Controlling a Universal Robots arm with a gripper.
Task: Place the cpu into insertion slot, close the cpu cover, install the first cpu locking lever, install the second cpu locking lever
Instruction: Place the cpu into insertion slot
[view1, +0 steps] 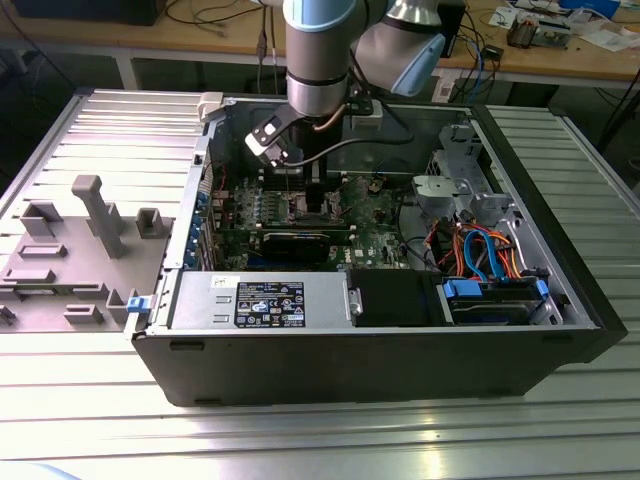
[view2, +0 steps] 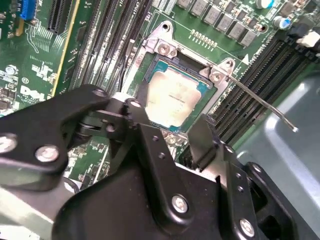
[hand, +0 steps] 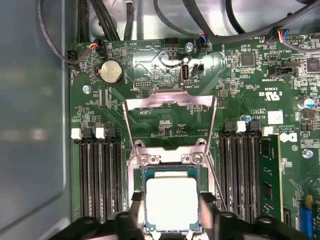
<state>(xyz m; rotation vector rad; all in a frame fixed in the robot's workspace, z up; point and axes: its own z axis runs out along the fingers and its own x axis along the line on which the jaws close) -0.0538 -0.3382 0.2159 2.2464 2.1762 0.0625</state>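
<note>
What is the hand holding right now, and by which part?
Cannot tell. The hand straddles the cpu, seated in the insertion slot, at two opposite edges.

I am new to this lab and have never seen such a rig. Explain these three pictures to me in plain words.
The machine is a robot arm with a pincer at its end. The exterior view looks from off the arm: an open computer case lies on a ribbed metal table, a grey parts tray at the exterior view's left. Both wrist views come from cameras riding on the arm, looking at the green motherboard. The cpu sits in the insertion slot; the cpu cover is swung open. The pincer hangs right at the cpu; whether it grips it I cannot tell.
</note>
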